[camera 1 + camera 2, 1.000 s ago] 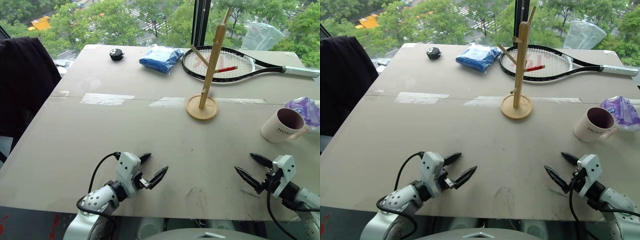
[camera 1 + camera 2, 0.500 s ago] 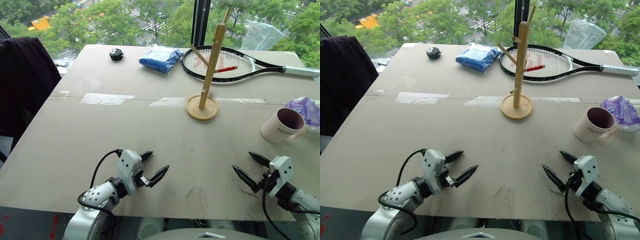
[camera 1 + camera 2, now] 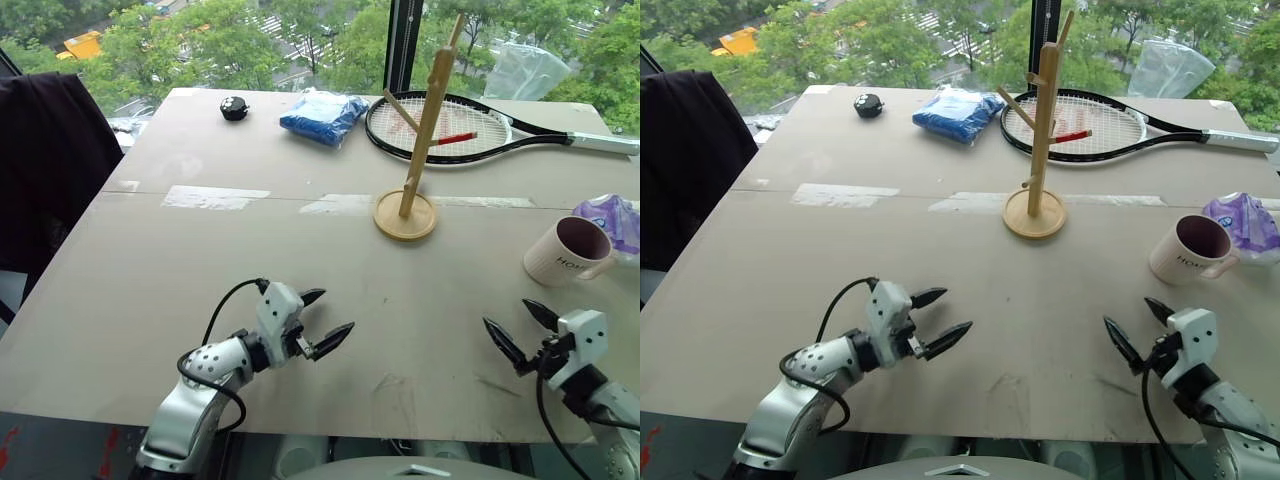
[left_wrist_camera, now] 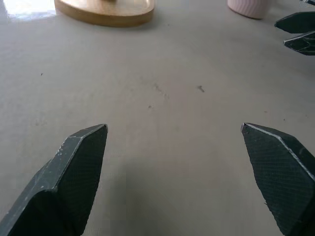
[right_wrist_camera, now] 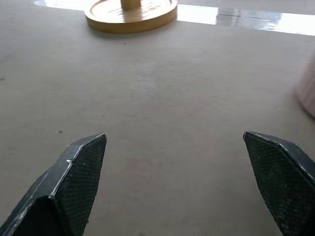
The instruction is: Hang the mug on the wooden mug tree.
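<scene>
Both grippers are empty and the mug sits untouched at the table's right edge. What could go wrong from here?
1. The mug stands close to the table's right edge beside a purple bag; a clumsy approach by the open right gripper might push it off.
2. The wooden mug tree has thin slanted pegs and a small base; a bump could tip it.

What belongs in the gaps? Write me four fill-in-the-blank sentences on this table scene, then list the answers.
1. The mug stands nearest the ____ gripper.
2. The wooden mug tree holds ____ mugs.
3. Behind the tree lies a tennis ____.
4. The left gripper is ____ and holds nothing.

Answers: right; no; racket; open
</scene>
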`<state>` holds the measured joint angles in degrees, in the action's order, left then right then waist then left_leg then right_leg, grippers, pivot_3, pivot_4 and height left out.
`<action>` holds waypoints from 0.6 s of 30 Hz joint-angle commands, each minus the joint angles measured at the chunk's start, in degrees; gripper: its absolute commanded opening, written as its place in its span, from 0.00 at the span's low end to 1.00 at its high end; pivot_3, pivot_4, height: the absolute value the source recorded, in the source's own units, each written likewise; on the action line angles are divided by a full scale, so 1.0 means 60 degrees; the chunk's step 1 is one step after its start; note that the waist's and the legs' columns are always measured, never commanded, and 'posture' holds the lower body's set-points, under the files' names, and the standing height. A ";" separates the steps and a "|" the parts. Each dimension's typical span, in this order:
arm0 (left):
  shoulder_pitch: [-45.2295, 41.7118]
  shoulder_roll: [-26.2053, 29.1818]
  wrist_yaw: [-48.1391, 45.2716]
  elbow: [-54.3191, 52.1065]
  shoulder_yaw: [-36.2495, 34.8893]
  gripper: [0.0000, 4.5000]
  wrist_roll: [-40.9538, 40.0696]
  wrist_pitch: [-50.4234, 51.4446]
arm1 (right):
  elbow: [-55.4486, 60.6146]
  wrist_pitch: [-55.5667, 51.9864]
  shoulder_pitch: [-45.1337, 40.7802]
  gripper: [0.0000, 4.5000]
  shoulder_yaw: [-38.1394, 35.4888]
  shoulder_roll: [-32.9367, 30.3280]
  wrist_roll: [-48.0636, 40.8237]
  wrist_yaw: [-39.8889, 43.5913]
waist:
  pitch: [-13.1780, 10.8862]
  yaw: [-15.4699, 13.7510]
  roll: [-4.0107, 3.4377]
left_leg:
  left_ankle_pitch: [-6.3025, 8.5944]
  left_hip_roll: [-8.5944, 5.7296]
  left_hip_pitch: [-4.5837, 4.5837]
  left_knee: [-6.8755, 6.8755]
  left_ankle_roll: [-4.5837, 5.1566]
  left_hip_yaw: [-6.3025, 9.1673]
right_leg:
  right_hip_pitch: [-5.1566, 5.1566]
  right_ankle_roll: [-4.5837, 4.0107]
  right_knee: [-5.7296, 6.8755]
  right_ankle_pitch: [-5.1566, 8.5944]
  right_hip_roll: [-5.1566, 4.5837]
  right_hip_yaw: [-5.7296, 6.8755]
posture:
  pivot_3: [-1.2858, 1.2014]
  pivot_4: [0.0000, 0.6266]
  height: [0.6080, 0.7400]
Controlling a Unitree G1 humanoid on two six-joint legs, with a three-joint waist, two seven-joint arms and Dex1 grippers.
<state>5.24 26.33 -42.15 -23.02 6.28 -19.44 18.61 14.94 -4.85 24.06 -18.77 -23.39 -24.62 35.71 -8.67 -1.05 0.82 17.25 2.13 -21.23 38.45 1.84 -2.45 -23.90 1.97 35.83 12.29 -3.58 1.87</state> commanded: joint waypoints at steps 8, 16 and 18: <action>-0.2411 0.0304 -0.0766 -0.1415 0.0584 0.99 -0.1130 0.1372 | -0.1690 -0.0545 -0.1304 1.00 -0.2184 -0.0889 -0.0374 -0.1007 | 0.0001 0.0064 -0.0004 | -0.0001 0.0002 0.0022 0.0003 0.0001 -0.0025 | 0.0004 -0.0011 0.0008 -0.0010 0.0056 -0.0048 | 0.52 0.24 1.00; -0.3131 0.0679 -0.0949 -0.1868 0.0492 0.99 -0.1835 0.2249 | -0.3696 -0.0542 -0.3069 1.00 -0.2637 -0.1653 -0.0448 -0.0986 | 0.0001 0.0085 -0.0008 | -0.0001 0.0002 0.0026 0.0000 0.0002 -0.0031 | 0.0005 -0.0012 0.0009 -0.0012 0.0092 -0.0107 | 0.52 0.24 1.00; -0.3197 0.0767 -0.0930 -0.1951 0.0482 0.99 -0.1916 0.2392 | -0.4116 -0.0602 -0.3611 1.00 -0.2586 -0.1787 -0.0510 -0.0946 | -0.0005 0.0119 0.0000 | -0.0002 -0.0005 0.0034 0.0000 0.0002 -0.0038 | 0.0008 -0.0011 0.0009 -0.0012 0.0109 -0.0153 | 0.52 0.24 1.00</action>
<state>-13.34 30.51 -47.48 -31.60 9.55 -29.55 32.46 -9.08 -8.65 3.94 -32.55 -32.60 -26.81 29.83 -8.70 -0.34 0.82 17.24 2.10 -21.01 38.45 1.85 -2.73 -23.84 1.91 35.88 12.21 -2.82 0.74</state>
